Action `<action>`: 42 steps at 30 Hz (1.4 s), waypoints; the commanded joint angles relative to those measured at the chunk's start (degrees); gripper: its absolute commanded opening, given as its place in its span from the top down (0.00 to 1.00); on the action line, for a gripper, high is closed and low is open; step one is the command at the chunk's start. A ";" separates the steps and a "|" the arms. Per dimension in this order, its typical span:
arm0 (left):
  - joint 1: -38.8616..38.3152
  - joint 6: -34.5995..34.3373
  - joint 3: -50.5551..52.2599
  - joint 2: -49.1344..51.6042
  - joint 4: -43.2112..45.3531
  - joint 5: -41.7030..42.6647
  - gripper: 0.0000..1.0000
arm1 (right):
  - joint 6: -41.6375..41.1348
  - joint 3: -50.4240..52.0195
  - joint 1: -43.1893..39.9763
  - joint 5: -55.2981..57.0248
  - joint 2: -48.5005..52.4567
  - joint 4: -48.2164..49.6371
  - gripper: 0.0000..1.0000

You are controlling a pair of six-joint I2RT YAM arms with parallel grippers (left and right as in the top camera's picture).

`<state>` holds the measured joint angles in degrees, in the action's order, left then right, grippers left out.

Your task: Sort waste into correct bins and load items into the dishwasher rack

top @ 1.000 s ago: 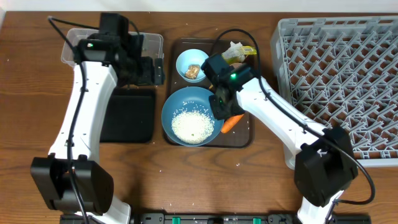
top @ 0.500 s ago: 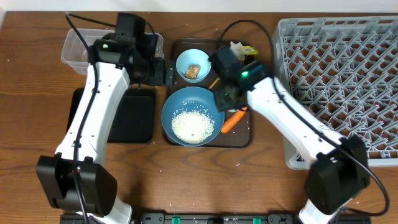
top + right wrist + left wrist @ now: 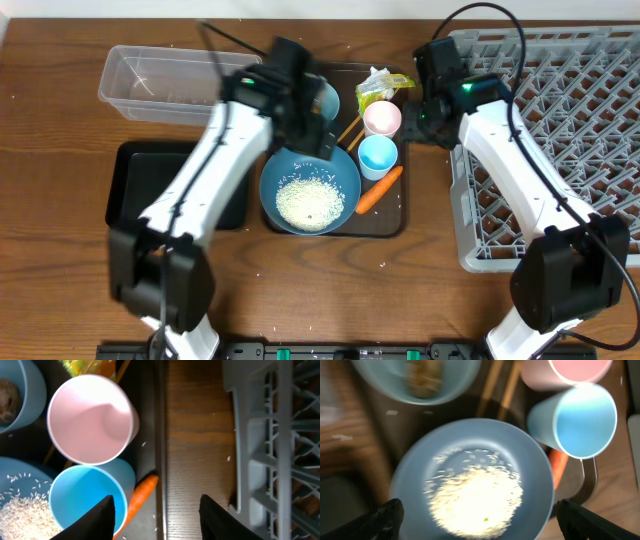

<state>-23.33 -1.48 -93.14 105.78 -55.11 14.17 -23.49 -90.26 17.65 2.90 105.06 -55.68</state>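
The large dark-blue bowl (image 3: 310, 190) holds loose white rice (image 3: 477, 495) on the dark brown serving tray (image 3: 395, 222). My left gripper (image 3: 318, 140) hangs open and empty above this bowl (image 3: 420, 475), its fingertips (image 3: 385, 520) wide apart over the far rim. The small light-blue bowl (image 3: 447, 377) holds the brown lump (image 3: 422, 377). The pink cup (image 3: 382, 118), light-blue cup (image 3: 378, 156), carrot (image 3: 378, 190), chopsticks (image 3: 350, 128) and yellow-green wrapper (image 3: 382, 85) lie on the tray's right half. My right gripper (image 3: 160, 517) is open and empty over the tray's right edge, beside the light-blue cup (image 3: 87, 500) and carrot (image 3: 141, 496).
The grey dishwasher rack (image 3: 560, 120) stands at the right, its wall (image 3: 260, 435) close to my right gripper. The clear tub (image 3: 170, 75) sits at the back left. The black tray (image 3: 140, 190) lies in front of it, partly under my left arm. Rice grains lie scattered on the table.
My left arm has swung right from the clear tub to above the large bowl. My right arm has pulled back right toward the rack, uncovering the two cups.
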 commanded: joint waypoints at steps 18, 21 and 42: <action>-18.27 -12.63 0.31 13.22 -2.32 -5.44 0.05 | 0.87 -0.48 -7.10 -0.79 -0.70 0.90 0.48; -18.75 -12.83 0.31 14.51 -2.89 -7.48 0.12 | 0.87 -0.48 -7.08 -0.76 -0.70 0.63 0.48; -18.75 -13.92 5.88 14.80 0.72 -10.84 0.73 | 0.87 -0.48 -7.08 -0.72 -0.70 0.61 0.47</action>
<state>-42.59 -15.03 -88.77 120.09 -54.74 5.50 -23.40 -90.26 10.85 1.93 105.06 -55.02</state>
